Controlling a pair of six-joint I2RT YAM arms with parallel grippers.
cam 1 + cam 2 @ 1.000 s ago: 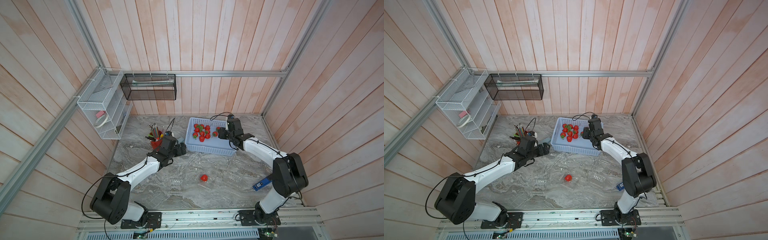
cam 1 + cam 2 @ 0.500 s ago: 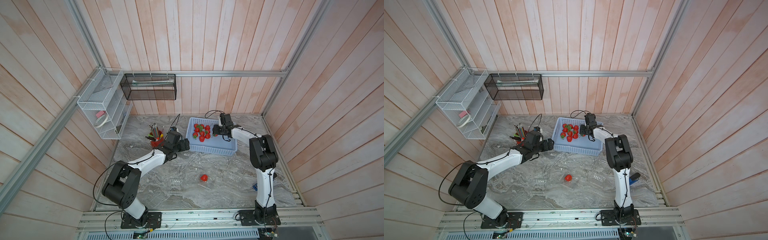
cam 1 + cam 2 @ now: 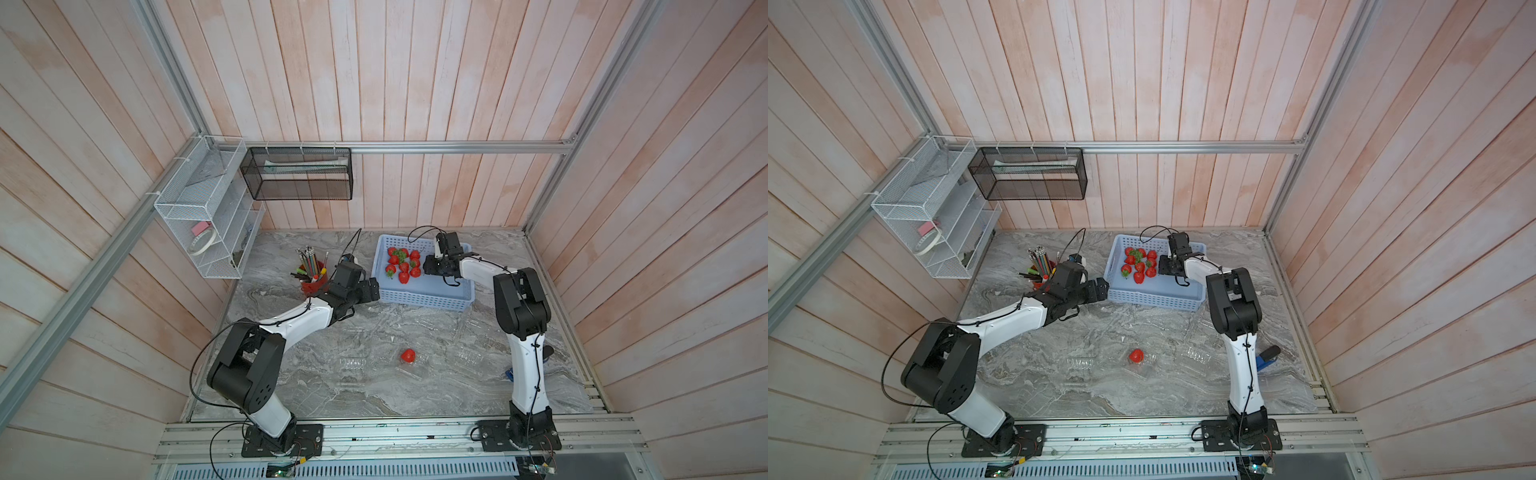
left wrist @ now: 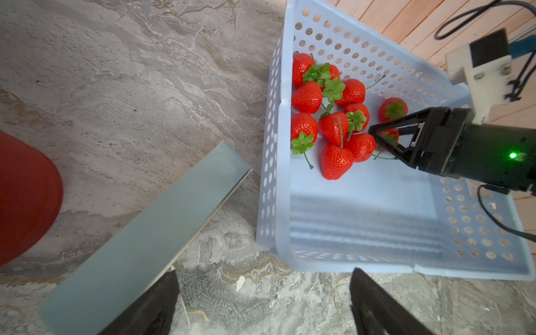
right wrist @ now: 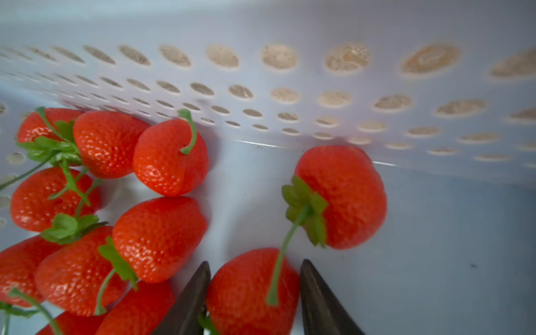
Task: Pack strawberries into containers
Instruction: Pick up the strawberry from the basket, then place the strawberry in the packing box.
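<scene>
One strawberry [image 5: 246,293] is being pinched by the right gripper [image 5: 255,262] for packing; the left gripper [image 4: 264,271] is hovering wide open.

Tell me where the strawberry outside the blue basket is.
In a top view the lone strawberry sits mid-table, between the blue basket and the arm bases, at the middle clear container.

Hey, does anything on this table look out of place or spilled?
Only a small white scrap lying on the marble tabletop just off a corner of the light-blue perforated basket; it belongs to nothing nearby. Nothing looks spilled.
</scene>
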